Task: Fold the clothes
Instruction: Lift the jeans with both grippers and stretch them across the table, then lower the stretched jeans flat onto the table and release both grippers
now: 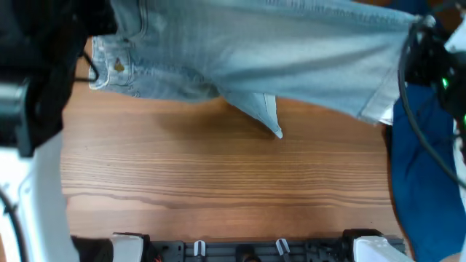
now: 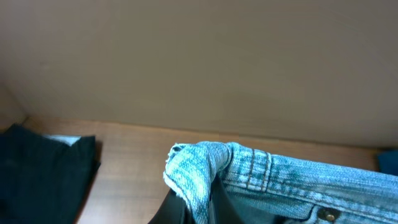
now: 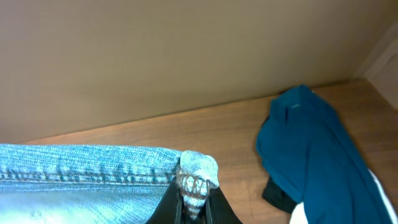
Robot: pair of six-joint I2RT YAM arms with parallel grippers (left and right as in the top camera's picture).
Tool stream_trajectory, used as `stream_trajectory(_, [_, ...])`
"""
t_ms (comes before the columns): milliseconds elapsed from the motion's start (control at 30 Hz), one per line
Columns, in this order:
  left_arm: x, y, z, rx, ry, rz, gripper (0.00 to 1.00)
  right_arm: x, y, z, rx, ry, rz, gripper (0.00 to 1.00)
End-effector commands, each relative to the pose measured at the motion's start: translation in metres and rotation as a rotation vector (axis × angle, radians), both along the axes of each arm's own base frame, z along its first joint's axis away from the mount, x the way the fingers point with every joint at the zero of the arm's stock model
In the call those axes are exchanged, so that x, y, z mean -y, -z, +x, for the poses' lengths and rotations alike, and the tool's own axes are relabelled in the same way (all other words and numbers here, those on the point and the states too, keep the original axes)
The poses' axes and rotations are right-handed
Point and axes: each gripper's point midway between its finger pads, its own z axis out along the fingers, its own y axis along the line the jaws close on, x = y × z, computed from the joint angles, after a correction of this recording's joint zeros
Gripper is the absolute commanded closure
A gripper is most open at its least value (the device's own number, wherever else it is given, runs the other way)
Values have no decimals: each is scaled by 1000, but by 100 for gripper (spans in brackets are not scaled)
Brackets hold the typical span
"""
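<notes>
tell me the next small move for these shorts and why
Probably lower both arms together, laying the shorts flat on the table. The left gripper pinches their waist end, the right gripper a leg end, and the cloth hangs stretched between them, off the wood.

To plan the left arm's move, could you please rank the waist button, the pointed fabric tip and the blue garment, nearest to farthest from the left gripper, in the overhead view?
From the left gripper, holding the shorts:
1. waist button, close by, top left.
2. pointed fabric tip, centre.
3. blue garment, far right.
</notes>
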Motion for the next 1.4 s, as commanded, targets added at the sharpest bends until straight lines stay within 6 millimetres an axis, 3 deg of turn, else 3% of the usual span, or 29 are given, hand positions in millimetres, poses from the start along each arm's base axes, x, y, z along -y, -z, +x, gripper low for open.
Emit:
stream_trajectory(0, [-25, -30, -50, 77, -88, 47, 96, 23, -15, -41, 41, 96, -62, 96])
stream_trajectory(333, [-35, -21, -153, 29, -111, -5, 96, 20, -3, -125, 8, 89, -56, 96])
stream_trajectory(467, [-37, -11, -174, -5, -119, -18, 96, 18, 8, -142, -30, 82, -54, 96])
stream_trajectory(633, [-37, 10, -178, -103, -130, -23, 96, 14, 20, -147, -89, 57, -51, 96])
stream_trajectory(800, [-35, 34, -161, -231, -135, -9, 96, 8, 26, -135, -125, 18, -40, 96])
stream_trajectory(967, [-33, 60, -131, -353, -147, -6, 96, 2, 41, -104, -220, -37, -49, 96])
stream_trajectory(1200, [-27, 109, -61, -538, -156, 20, 96, -2, 75, -28, -366, -93, -68, 96])
stream_trajectory(1367, [-22, 155, 6, -619, -166, 42, 96, -10, 121, 44, -477, -158, -58, 96])
